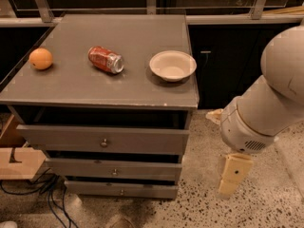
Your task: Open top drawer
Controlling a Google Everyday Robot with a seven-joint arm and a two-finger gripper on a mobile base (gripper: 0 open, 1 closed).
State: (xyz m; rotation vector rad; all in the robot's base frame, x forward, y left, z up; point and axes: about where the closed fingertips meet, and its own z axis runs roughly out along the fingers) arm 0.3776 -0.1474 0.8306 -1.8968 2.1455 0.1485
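The top drawer (pixel 61 137) is the widest grey front under the cabinet top, with a small round metal knob (pixel 104 142) at its centre. A dark gap shows above it. Two slimmer drawer fronts (pixel 114 171) sit below it. My gripper (pixel 232 175) hangs down from the white arm (pixel 266 113) to the right of the cabinet, above the speckled floor. It is level with the lower drawers, well right of the knob and not touching the cabinet.
On the cabinet top (pixel 137 87) lie an orange (pixel 41 59), a tipped red soda can (pixel 105 60) and a white bowl (pixel 173 65). A wooden piece (pixel 14 161) and cables (pixel 33 189) are on the floor at the left.
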